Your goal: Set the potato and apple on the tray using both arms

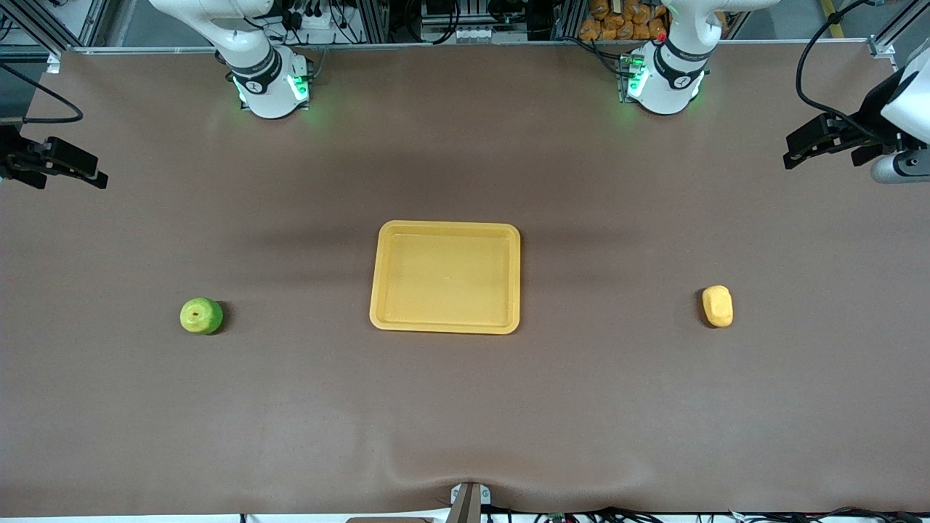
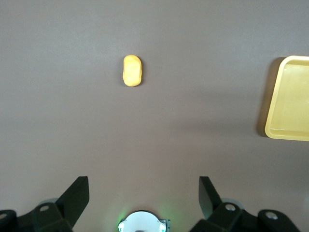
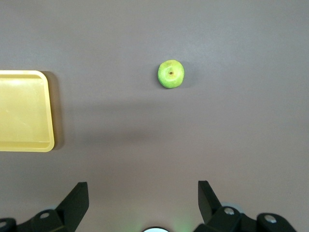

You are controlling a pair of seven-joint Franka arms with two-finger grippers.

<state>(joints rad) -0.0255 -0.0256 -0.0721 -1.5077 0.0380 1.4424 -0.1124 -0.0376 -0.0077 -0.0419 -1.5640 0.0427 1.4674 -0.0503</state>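
The yellow-orange tray (image 1: 445, 277) lies bare mid-table. Resting on the brown mat toward the right arm's end is the green apple (image 1: 201, 316), stem dimple up. Toward the left arm's end lies the yellow potato (image 1: 717, 306). My left gripper (image 1: 799, 145) hangs high over its end of the table, open and holding nothing. From its wrist I see the potato (image 2: 132, 70), the tray's edge (image 2: 291, 99) and the gripper (image 2: 143, 186). My right gripper (image 1: 91, 173) hangs over its own end, also open; its wrist view shows the apple (image 3: 170, 74), the tray (image 3: 24, 111) and the gripper (image 3: 143, 188).
The two arm bases (image 1: 272, 87) (image 1: 665, 80) stand along the table's back edge, with cables and orange items (image 1: 625, 18) on the rack past them. A small camera mount (image 1: 468, 501) sits at the table's front edge. Brown mat surrounds the tray.
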